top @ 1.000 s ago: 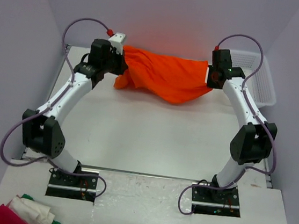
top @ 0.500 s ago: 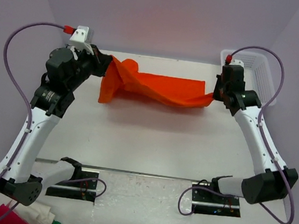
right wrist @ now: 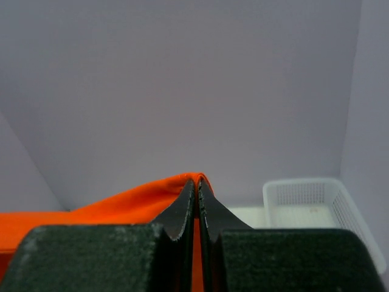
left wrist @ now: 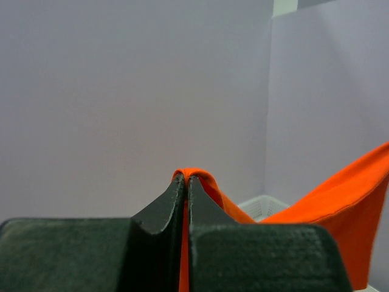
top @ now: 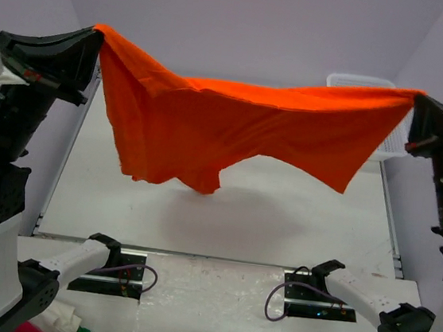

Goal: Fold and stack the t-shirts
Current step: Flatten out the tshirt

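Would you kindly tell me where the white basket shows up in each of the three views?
Top external: the white basket peeks above the upper edge of the orange t-shirt, far right.
Left wrist: white basket low, right of centre, beside the cloth.
Right wrist: white basket lower right.
Shared landmark: the orange t-shirt, in all three.

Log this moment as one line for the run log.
left fingers: shut on orange t-shirt edge | right fingers: shut on its other end | t-shirt: hanging spread between them above table

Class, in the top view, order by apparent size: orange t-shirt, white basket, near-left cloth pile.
1. orange t-shirt: clearly largest, though held nearer the camera.
2-3. white basket and cloth pile: both mostly hidden, so unranked.
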